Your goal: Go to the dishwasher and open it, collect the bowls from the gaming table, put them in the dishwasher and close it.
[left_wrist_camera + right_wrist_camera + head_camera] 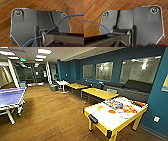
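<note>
blurred clutter on yellow table (105, 122)

A games table (115, 114) stood nearest the camera at right, close to the right-hand wall (157, 104), with small items (120, 107) scattered on its top. Behind it, two tables (100, 93) ran in a row beside a long bench (130, 89) under the windows (103, 71). A table-tennis table (11, 98) stood at far left, across the wooden floor (50, 114).
</note>
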Robot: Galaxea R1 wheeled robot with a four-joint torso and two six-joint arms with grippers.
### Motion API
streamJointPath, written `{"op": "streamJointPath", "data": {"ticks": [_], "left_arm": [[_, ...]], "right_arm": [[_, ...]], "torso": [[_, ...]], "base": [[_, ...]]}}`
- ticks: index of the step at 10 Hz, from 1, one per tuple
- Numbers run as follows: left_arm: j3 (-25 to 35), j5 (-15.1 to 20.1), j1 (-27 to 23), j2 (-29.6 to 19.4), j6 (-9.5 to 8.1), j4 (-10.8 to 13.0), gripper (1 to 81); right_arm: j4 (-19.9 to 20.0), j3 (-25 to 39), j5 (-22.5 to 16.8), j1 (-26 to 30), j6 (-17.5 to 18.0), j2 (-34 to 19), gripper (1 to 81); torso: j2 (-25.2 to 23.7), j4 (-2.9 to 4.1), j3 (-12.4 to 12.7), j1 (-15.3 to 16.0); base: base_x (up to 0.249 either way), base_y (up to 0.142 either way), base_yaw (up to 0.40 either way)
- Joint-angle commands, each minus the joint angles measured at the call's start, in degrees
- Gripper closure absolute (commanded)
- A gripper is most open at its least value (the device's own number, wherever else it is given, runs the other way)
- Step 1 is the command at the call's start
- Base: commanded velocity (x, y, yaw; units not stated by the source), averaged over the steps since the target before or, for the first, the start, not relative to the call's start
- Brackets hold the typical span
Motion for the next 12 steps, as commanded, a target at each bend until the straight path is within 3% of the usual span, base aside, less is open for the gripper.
{"op": "streamJointPath", "data": {"ticks": [1,9,12], "left_arm": [[0.45,2.78,-2.63,0.11,0.04,0.33,1.0],[0.46,2.70,-2.62,0.11,0.04,0.33,1.0],[0.46,2.70,-2.62,0.20,0.04,0.33,1.0]], "right_arm": [[0.04,0.42,-2.77,2.71,0.20,0.27,1.0],[0.04,0.42,-2.69,2.71,0.46,-0.17,1.0],[0.12,0.33,-2.69,2.71,0.46,-0.17,1.0]], "torso": [[0.00,0.00,0.00,0.00],[0.02,0.00,0.00,0.00],[-0.05,0.00,0.02,-0.05]], "base": [[0.114,0.000,0.000],[0.123,0.000,0.000],[0.130,0.072,0.000]]}}
